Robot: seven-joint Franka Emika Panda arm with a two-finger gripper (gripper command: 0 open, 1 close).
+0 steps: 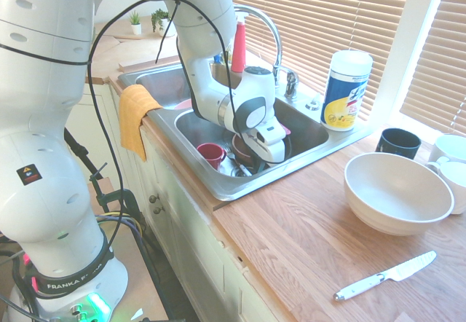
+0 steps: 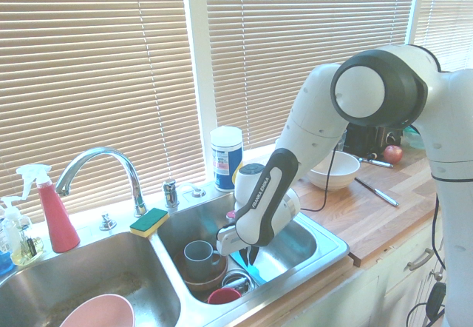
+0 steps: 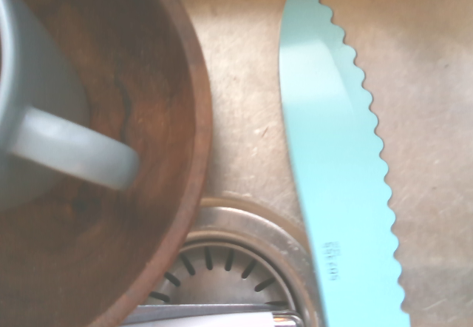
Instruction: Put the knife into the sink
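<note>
Though low, knife point(image 3: 336, 164) in pincer point(image 2: 250, 257).

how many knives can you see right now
2: the turquoise knife down in the sink under the gripper; a white-handled knife on the wooden counter. Others may be hidden.

We see sunlit wooden blinds point(image 2: 111, 68) at twelve o'clock, a wooden countertop point(image 1: 306, 242) at five, white cabinet fronts point(image 1: 189, 227) below.

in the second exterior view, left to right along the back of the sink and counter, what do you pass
red spray bottle → curved chrome faucet → yellow-green sponge → white wipes canister → white bowl → red apple
</note>
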